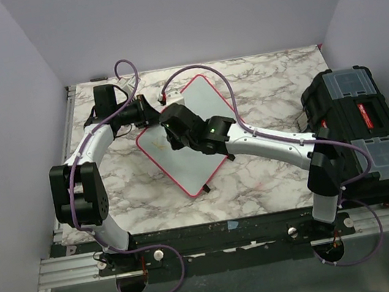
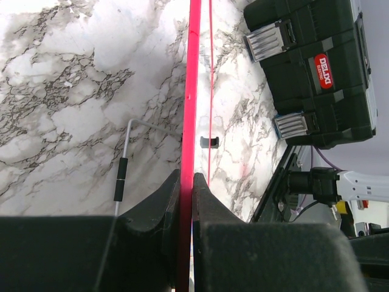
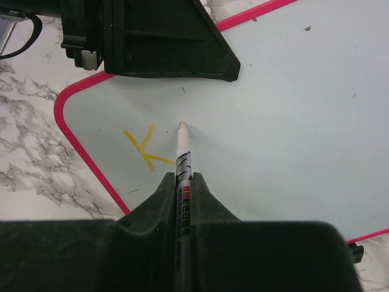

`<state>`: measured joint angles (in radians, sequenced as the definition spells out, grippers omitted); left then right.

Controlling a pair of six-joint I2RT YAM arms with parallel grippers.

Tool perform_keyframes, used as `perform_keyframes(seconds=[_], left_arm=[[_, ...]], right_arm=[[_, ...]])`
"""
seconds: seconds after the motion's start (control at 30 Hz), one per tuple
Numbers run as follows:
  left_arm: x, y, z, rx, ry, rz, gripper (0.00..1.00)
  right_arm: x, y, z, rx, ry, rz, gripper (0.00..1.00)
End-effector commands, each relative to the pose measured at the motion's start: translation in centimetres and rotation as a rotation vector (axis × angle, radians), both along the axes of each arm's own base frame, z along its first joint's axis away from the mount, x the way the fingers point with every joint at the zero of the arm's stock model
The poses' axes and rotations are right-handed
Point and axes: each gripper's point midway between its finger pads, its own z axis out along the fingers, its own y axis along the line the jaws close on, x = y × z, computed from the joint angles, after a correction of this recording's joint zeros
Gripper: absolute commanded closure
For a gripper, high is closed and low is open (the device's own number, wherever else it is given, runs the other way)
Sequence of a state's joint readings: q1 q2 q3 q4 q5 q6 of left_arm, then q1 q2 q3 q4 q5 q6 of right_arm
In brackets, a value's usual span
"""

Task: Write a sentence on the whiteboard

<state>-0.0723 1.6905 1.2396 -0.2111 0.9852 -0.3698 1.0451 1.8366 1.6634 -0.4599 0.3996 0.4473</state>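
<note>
Whiteboard (image 3: 273,109) bears one yellow "K" (image 3: 143,150); toolbox (image 2: 316,103) label reads "DELIXI".

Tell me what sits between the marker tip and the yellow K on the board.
Just bare whiteboard between the marker tip and the yellow K; right wrist view shows it.

table (image 1: 272,170): marble-pattern top | whiteboard (image 1: 183,170): propped up askew, centre toward far-left corner | black toolbox (image 1: 358,127): along right edge
</note>
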Motion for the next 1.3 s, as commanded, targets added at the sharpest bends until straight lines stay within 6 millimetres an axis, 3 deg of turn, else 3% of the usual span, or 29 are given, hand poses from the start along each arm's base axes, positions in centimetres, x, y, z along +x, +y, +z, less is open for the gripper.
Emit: perform_keyframes(seconds=[0.0,0.5,0.73,0.9,1.27], left_arm=[[0.8,-0.1,0.5,0.033,-0.076,0.0,1.0],[0.9,0.0,0.5,0.034,-0.074,0.002,1.0],[0.9,0.0,0.5,0.036,-0.075,0.002,1.0],[1.0,0.0,0.4,0.038,-0.07,0.005,1.0],[1.0,-0.1,0.3,0.038,-0.069,0.002,1.0]], right_arm=[[0.3,0.6,-0.5,0.012,0.011,0.008,0.99],[-1.2,-1.2,-3.4,-0.028,0.068,0.008,0.99],[-1.8,-1.8,-3.5,-0.029,0.08,0.012,0.99],[-1.7,-2.1,-2.6,-0.031,0.067,0.008,0.99],[-1.0,-1.6,1.7,0.016,0.001,0.009,0.99]])
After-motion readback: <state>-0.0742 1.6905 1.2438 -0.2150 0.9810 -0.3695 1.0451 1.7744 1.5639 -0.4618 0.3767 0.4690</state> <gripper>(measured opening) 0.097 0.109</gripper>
